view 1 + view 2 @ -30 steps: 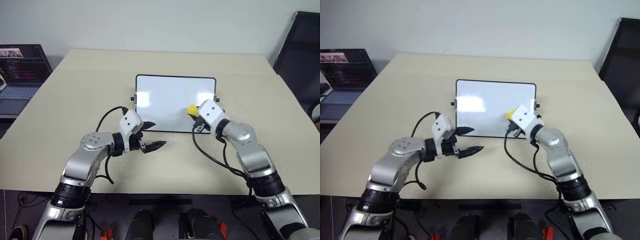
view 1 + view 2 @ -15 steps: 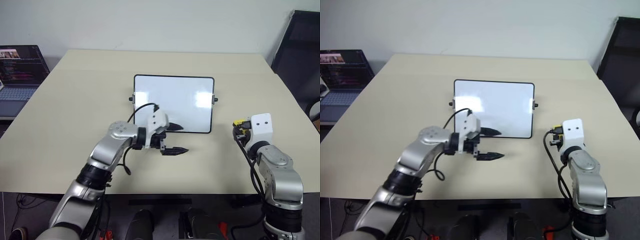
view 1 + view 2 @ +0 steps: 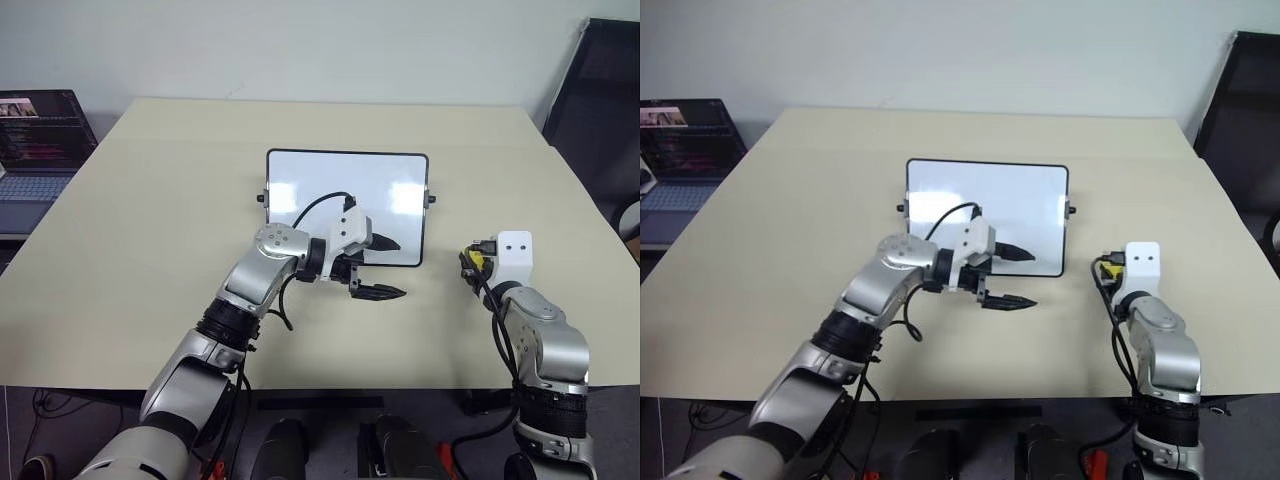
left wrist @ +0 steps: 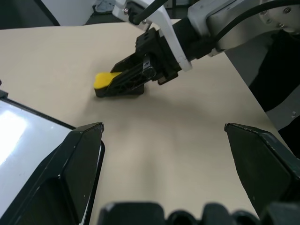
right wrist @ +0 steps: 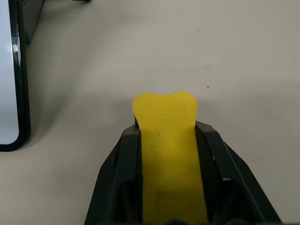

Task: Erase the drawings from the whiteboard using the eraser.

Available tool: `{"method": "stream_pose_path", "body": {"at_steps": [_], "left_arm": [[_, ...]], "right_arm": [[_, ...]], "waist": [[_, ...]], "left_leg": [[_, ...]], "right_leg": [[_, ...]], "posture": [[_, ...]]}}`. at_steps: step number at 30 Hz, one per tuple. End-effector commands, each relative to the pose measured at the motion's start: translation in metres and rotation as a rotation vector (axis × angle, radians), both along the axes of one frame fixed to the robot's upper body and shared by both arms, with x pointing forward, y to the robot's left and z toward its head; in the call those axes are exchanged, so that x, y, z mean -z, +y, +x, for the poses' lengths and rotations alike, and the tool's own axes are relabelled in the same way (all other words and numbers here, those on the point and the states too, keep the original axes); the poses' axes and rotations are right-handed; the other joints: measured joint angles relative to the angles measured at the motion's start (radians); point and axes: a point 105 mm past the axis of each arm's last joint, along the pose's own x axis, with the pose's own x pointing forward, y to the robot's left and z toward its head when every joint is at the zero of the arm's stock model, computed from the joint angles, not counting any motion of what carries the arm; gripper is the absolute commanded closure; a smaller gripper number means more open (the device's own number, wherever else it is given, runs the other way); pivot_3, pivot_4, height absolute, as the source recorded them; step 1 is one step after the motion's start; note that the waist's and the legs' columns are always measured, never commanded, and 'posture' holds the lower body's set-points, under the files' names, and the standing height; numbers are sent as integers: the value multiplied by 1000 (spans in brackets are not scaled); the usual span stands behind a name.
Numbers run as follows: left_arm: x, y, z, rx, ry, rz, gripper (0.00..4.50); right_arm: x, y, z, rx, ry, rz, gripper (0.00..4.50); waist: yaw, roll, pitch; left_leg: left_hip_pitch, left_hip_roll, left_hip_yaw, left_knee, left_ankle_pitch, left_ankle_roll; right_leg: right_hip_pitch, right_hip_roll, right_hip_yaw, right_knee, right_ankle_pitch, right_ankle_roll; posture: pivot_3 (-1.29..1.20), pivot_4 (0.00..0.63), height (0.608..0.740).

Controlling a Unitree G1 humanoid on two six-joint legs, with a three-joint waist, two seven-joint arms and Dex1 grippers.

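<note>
The whiteboard (image 3: 345,190) stands upright mid-table; its white surface looks plain and the drawings are out of view. My left gripper (image 3: 388,268) is open and points right, one finger over the board's lower right corner and the other over the table in front of it. To the right of the board, low over the table, my right gripper (image 3: 468,262) is shut on the yellow eraser (image 5: 165,123). The left wrist view shows the eraser (image 4: 107,79) poking out of the right gripper's black fingers, and the board's corner (image 4: 18,126).
The beige table (image 3: 180,230) has bare room around the board. An open laptop (image 3: 40,140) sits off the table's left side. A black chair (image 3: 600,110) stands at the far right. The table's near edge runs just below both arms.
My right gripper has carried the eraser off the board's lower right corner, rightward and down toward the table. The left gripper has swept right along the board's lower edge.
</note>
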Motion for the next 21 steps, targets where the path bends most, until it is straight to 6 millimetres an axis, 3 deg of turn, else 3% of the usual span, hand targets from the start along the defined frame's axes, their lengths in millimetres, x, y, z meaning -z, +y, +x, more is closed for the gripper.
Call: {"method": "stream_pose_path", "body": {"at_steps": [1, 3, 11, 13, 17, 21], "left_arm": [[-11, -6, -2, 25, -48, -15, 0], [-11, -7, -2, 24, -48, -17, 0], [-6, -6, -3, 5, -40, -18, 0], [-7, -4, -1, -24, -39, -35, 0], [-11, 13, 9, -175, -40, -111, 0], [-11, 41, 19, -404, -25, -197, 0]], "right_arm": [[-14, -2, 8, 10, -70, 5, 3374], [-14, -3, 12, 16, -80, -2, 3374], [-14, -6, 19, 28, -104, -12, 639], [-23, -5, 20, 22, -149, -12, 39], [-56, 15, 10, -82, -295, -7, 39], [-67, 39, -16, -206, -348, -21, 39]], "waist": [[0, 0, 0], [0, 0, 0], [0, 0, 0], [0, 0, 0], [-5, 1, 0], [-7, 1, 0]], "left_leg": [[0, 0, 0, 0, 0, 0], [0, 0, 0, 0, 0, 0], [0, 0, 0, 0, 0, 0], [0, 0, 0, 0, 0, 0], [0, 1, 0, 0, 0, 0], [0, 2, -2, 0, 0, 0]], "right_leg": [[0, 0, 0, 0, 0, 0], [0, 0, 0, 0, 0, 0], [0, 0, 0, 0, 0, 0], [0, 0, 0, 0, 0, 0], [0, 0, 1, 0, 0, 0], [0, 0, 1, 2, 0, 0]], "posture": [[0, 150, 740], [0, 150, 740], [0, 150, 740], [0, 150, 740], [0, 150, 740], [0, 150, 740]]}}
